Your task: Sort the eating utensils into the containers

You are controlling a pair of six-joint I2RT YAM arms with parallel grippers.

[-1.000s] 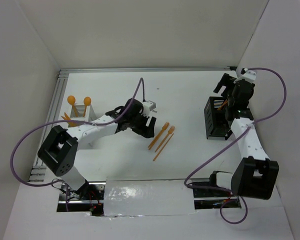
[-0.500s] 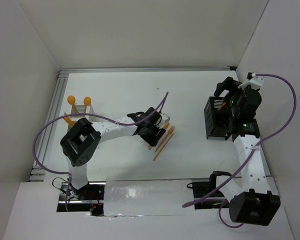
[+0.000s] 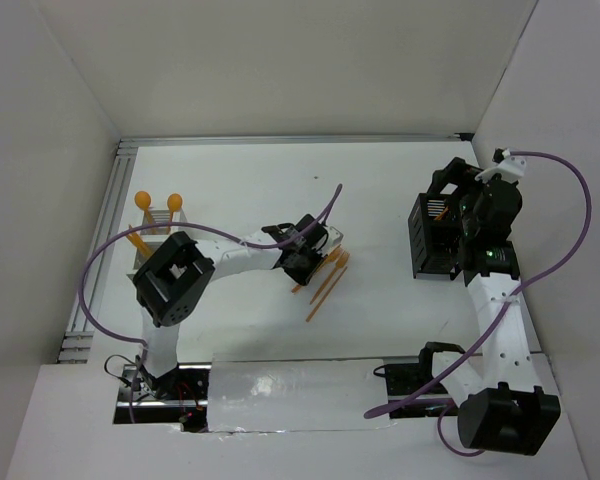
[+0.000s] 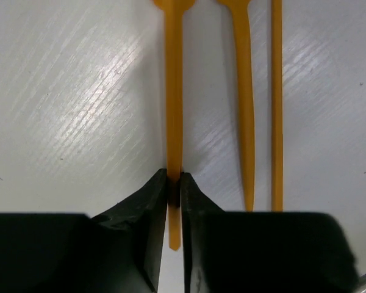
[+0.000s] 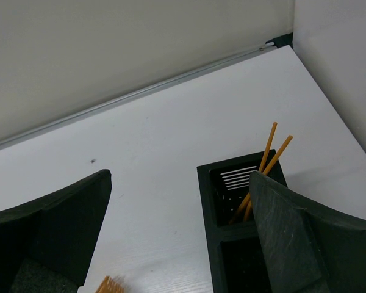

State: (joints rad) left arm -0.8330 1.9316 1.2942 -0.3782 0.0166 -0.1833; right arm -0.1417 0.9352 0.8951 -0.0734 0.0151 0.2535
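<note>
Inside the black caddy (image 5: 215,183) lean two utensils (image 5: 269,146); left fingers (image 4: 143,226) pinch a handle (image 4: 173,122), right fingers (image 5: 55,226) gape.

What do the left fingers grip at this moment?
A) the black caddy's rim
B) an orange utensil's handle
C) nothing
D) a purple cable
B: in the left wrist view the left fingers pinch the handle of the orange utensil lying on the table.

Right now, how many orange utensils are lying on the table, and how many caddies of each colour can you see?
Orange utensils lying on the table: 3
White caddy: 1
Black caddy: 1
Total: 5
</note>
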